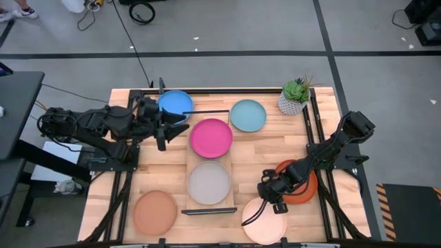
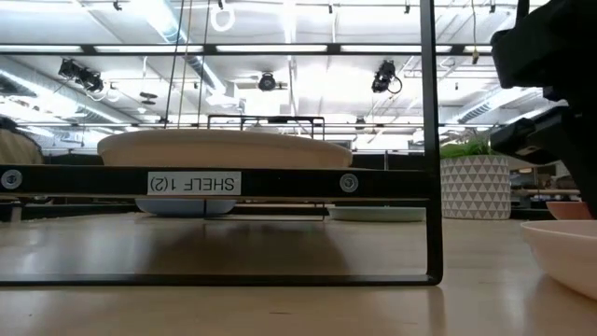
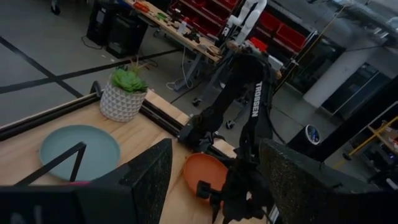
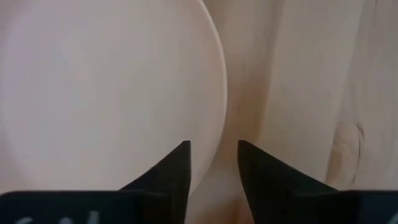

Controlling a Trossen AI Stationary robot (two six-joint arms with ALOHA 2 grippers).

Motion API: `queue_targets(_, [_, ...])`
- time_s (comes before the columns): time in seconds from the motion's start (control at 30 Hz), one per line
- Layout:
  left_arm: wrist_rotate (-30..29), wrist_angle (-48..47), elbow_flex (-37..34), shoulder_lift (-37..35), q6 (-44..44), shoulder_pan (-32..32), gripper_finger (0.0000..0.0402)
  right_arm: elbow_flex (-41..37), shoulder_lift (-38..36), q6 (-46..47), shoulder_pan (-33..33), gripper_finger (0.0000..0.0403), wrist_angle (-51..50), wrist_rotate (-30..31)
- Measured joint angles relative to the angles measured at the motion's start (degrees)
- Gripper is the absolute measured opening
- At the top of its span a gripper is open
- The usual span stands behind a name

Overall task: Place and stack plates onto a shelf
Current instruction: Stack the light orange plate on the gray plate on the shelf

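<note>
My right gripper [image 1: 274, 201] hangs over the far rim of the cream plate [image 1: 265, 222], which lies at the table's near edge. In the right wrist view its fingers, open by a narrow gap [image 4: 213, 158], stand one over the plate [image 4: 106, 93] and one over bare wood. My left gripper [image 1: 169, 129] is open [image 3: 214, 180] and empty, between the bright blue plate [image 1: 174, 105] and the magenta plate [image 1: 211, 137]. The magenta and grey-beige [image 1: 209, 182] plates lie flat on the shelf [image 1: 194, 165]. The orange plate [image 1: 303, 182] lies under the right arm. My right gripper points down with the cream plate's far rim [image 4: 219, 124] in the gap between its fingers. Whether either finger touches the rim, I cannot tell. The plate's underside rests on the table.
A light blue plate [image 1: 248, 115] and a white plant pot [image 1: 295, 98] stand at the far right. A terracotta plate [image 1: 155, 211] lies near left. Black wire frames [image 1: 207, 211] close the shelf's ends; in the low view the near frame [image 2: 431, 140] stands tall.
</note>
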Motion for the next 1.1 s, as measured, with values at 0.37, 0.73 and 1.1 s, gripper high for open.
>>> queue_targets(0.37, [0.00, -0.49, 0.00, 0.00, -0.02, -0.01, 0.0247, -0.02, 2.84, 1.07, -0.68, 0.0033, 0.44, -2.38])
queue_targets(0.73, [0.00, -0.42, 0.00, 0.00, -0.14, 0.00, 0.0247, 0.00, 2.67, 4.42, -1.68, 0.0015, 0.00, -5.02])
queue_targets(1.1, [-0.02, -0.42, 0.00, 0.00, -0.24, -0.01, 0.0247, 2.41, -2.61, 4.16, -7.35, 0.0015, -9.97, -7.31])
